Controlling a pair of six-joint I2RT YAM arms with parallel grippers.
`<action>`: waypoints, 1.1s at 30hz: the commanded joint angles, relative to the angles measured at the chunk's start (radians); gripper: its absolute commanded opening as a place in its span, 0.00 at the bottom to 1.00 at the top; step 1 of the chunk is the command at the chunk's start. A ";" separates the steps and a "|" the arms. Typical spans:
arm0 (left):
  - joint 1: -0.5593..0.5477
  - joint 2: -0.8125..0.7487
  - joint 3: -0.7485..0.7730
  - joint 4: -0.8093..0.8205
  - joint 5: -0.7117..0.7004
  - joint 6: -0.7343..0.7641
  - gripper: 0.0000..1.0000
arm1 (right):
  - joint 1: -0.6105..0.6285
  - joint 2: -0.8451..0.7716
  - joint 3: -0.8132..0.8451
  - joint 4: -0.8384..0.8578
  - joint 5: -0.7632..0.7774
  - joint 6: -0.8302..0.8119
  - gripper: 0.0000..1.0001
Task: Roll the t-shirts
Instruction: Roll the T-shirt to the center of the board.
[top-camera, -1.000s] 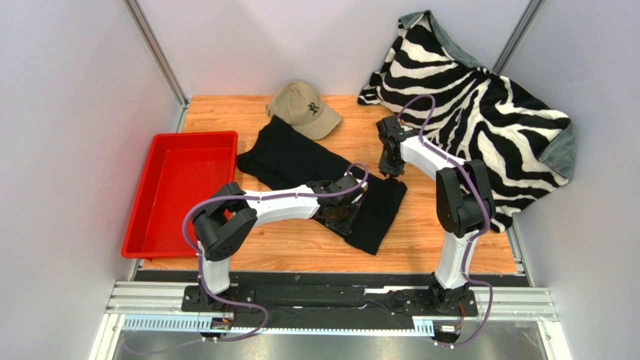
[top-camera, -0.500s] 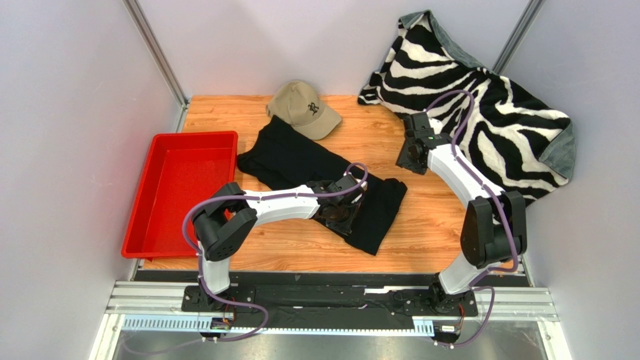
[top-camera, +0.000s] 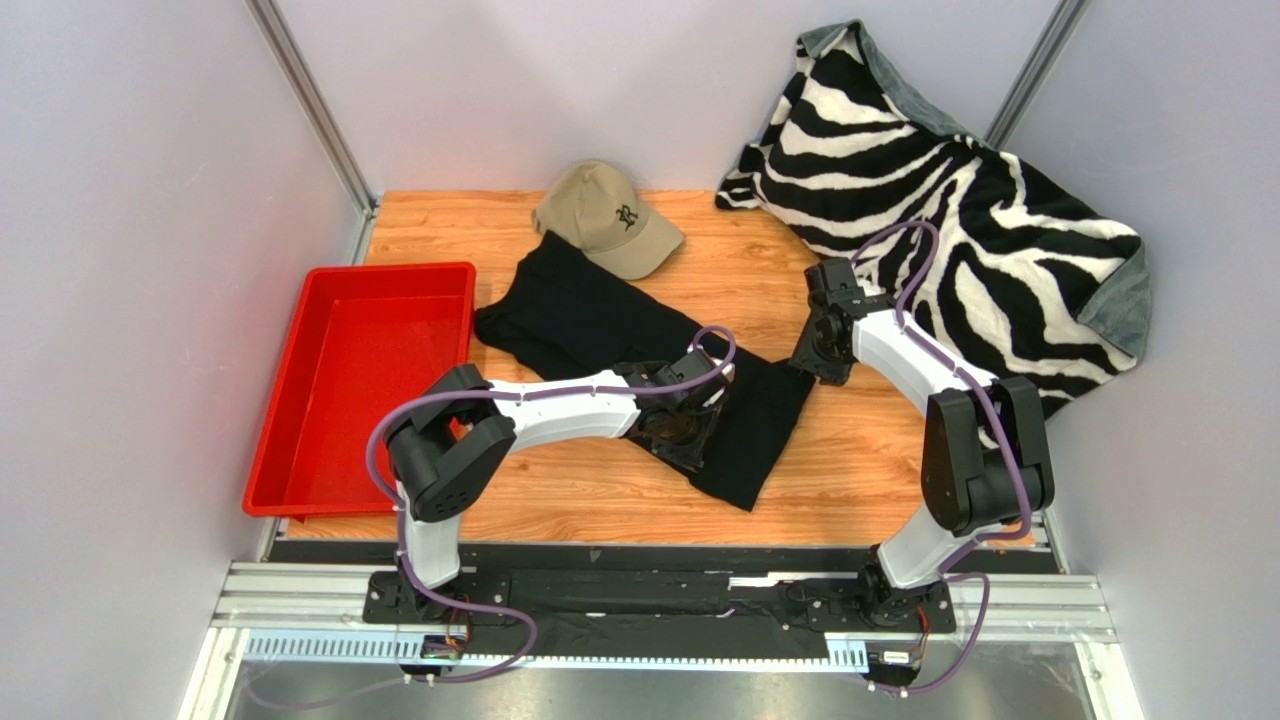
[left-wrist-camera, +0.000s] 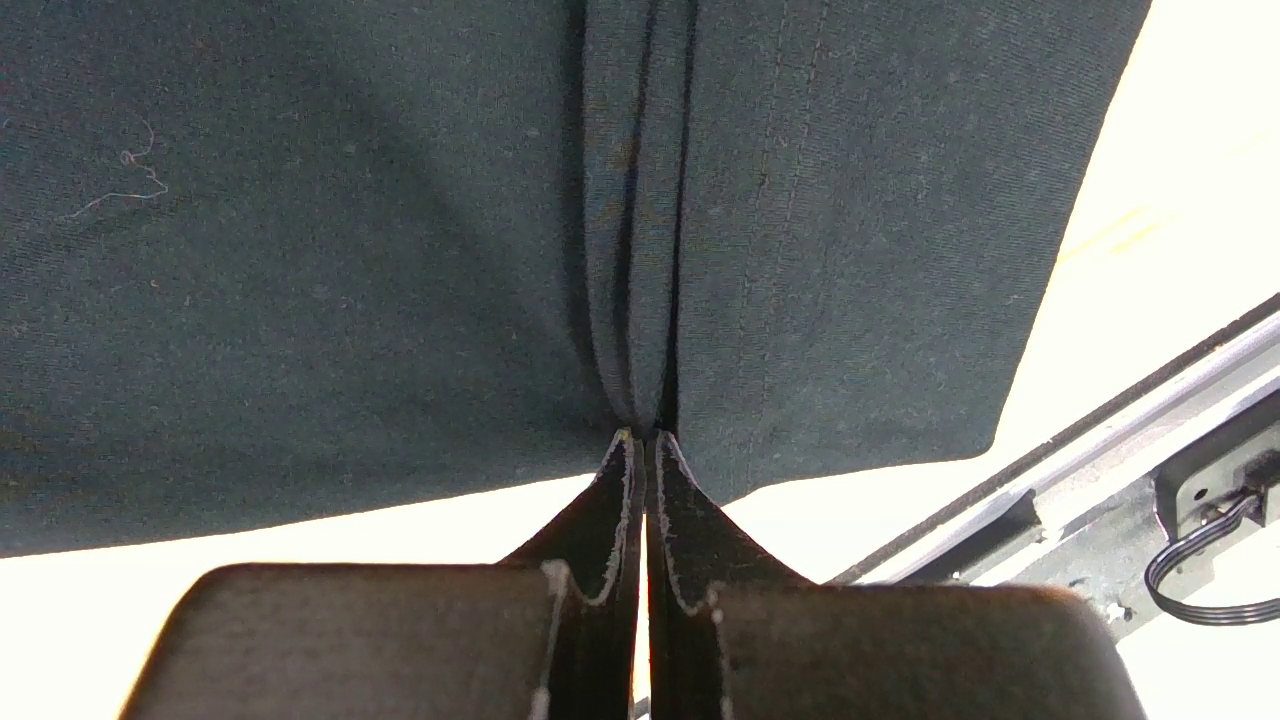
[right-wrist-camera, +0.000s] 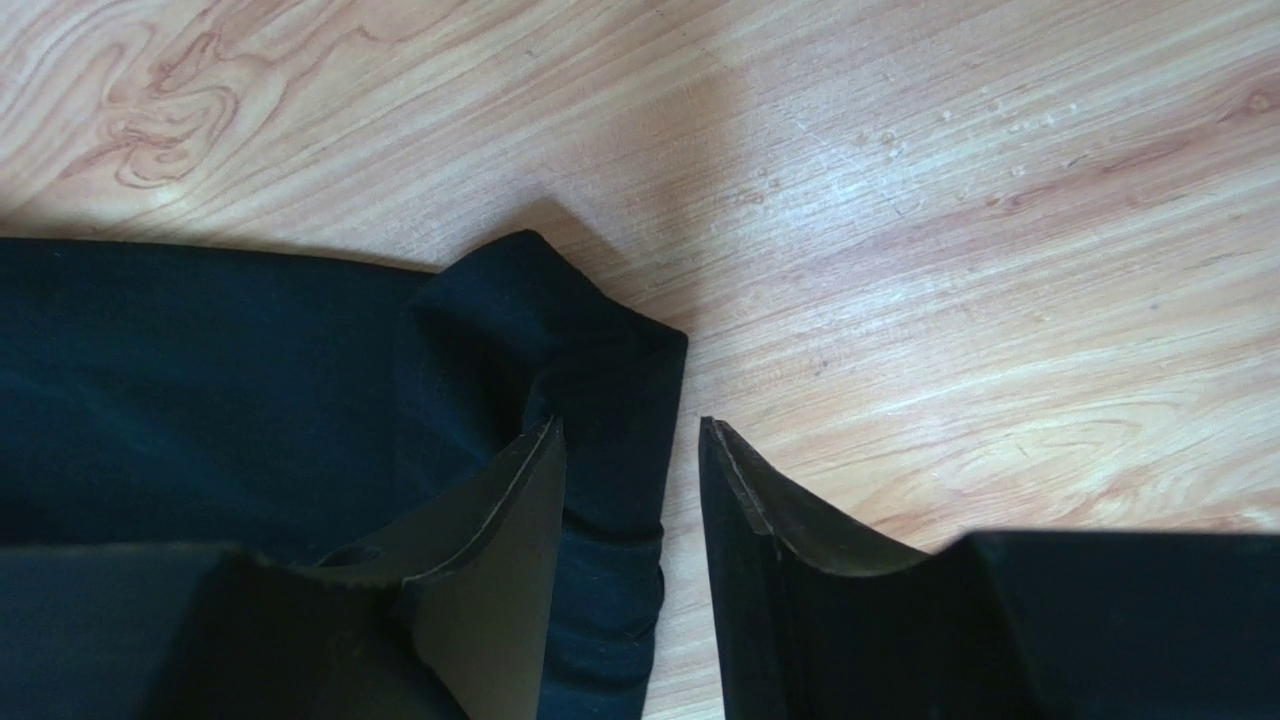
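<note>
The black t-shirt (top-camera: 601, 315) lies folded long and narrow on the wooden table, running from near the cap to the front middle. My left gripper (top-camera: 679, 425) is shut on a pinched ridge of the t-shirt (left-wrist-camera: 451, 270) near its front end; the cloth bunches into a fold at the fingertips (left-wrist-camera: 643, 443). My right gripper (top-camera: 813, 365) is open at the shirt's right corner. In the right wrist view its fingers straddle the folded corner edge of the t-shirt (right-wrist-camera: 601, 360), one finger over the cloth, the other over bare wood.
A red tray (top-camera: 361, 375) stands at the left. A tan cap (top-camera: 609, 215) sits at the back beside the shirt. A zebra-striped blanket (top-camera: 962, 195) covers the back right corner. The table's front edge and metal rail (left-wrist-camera: 1142, 480) are near.
My right arm swung away toward the blanket, then came back down to the shirt's right corner. My left gripper has stayed shut on the shirt in place.
</note>
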 joint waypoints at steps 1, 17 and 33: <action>-0.001 0.003 0.011 0.009 0.011 -0.011 0.00 | 0.004 0.010 -0.007 0.056 -0.016 0.033 0.40; 0.005 -0.006 -0.007 0.010 0.009 -0.007 0.00 | -0.064 0.015 0.029 0.043 -0.004 0.022 0.00; 0.007 -0.021 -0.023 0.003 -0.002 -0.002 0.00 | -0.091 0.053 0.093 -0.008 0.109 -0.010 0.00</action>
